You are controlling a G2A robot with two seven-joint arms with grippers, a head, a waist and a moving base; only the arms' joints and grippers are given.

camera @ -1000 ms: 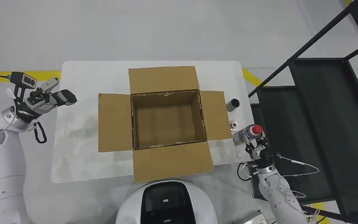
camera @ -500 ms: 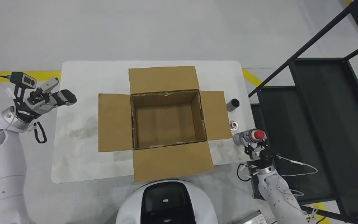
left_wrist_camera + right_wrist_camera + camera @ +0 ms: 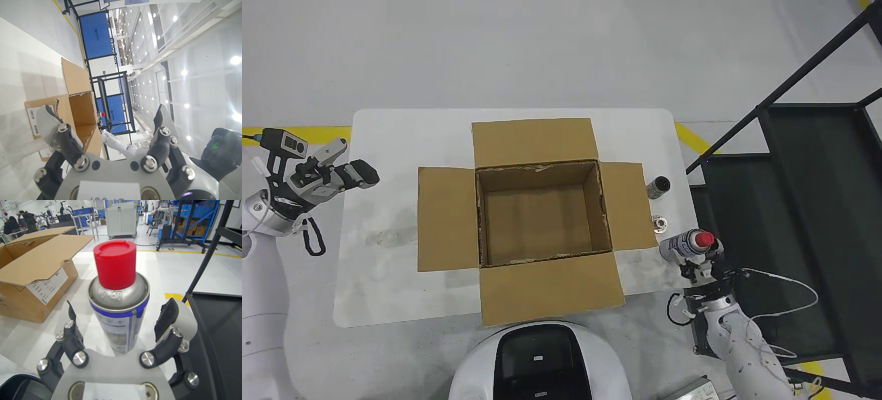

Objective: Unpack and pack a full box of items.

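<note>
Spray can with a red cap is sitting right in the middle of my right hand, standing upright on the counter close to its right edge. That hand is spread wide. There's a visible gap between each of the pads and the can's sides, so I'm around it, not gripping it.

Off to the left of that hand is the cardboard box, in the middle of the counter with all 4 flaps folded outward and its brown bottom showing. Just past the can, further out from my right hand, 2 small containers stand beside the box's right flap. I can't tell what they are. To the right of that hand is a black metal rack.

My left hand is also spread wide with nothing in it. It hangs off the left side of the counter, well apart from the box, which lies across from it toward my right.
</note>
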